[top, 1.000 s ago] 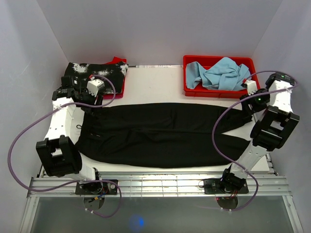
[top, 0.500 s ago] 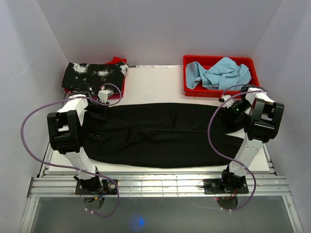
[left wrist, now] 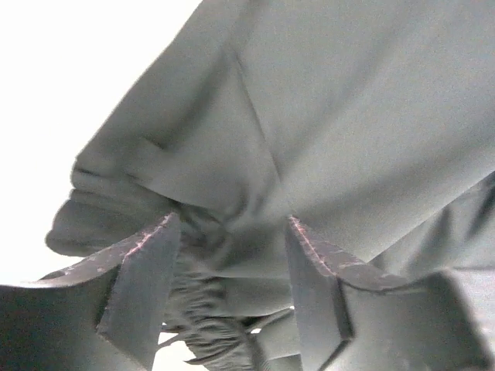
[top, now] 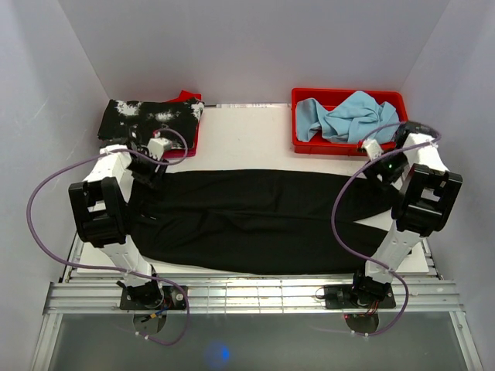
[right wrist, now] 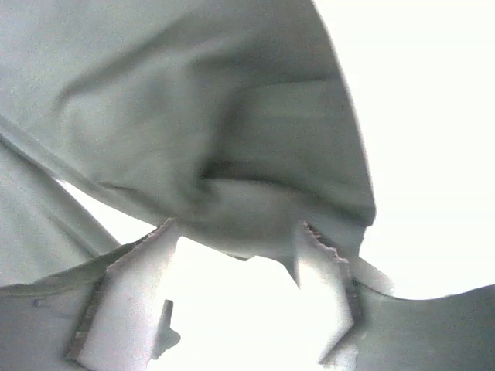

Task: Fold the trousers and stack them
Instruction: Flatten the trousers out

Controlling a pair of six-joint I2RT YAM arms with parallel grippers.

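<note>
The black trousers (top: 255,220) lie flat across the table, waist at the left and leg ends at the right. My left gripper (top: 149,171) is at their far left corner. In the left wrist view its jaws stand apart (left wrist: 232,224), and the gathered waistband (left wrist: 205,309) lies loose between the fingers. My right gripper (top: 380,171) is at the far right corner. In the right wrist view it is open (right wrist: 237,228): a hem of the trousers (right wrist: 193,100) reaches just to the fingertips, with bare white table between the fingers.
A red bin (top: 325,148) holding a light blue cloth (top: 348,116) stands at the back right. At the back left a black garment with white splotches (top: 151,117) lies on a red tray (top: 186,97). Grey walls close both sides.
Both arms have swung in and come down on the trousers' far corners. The trousers now lie slightly nearer and straighter. Both sets of jaws narrowed, then widened again.
</note>
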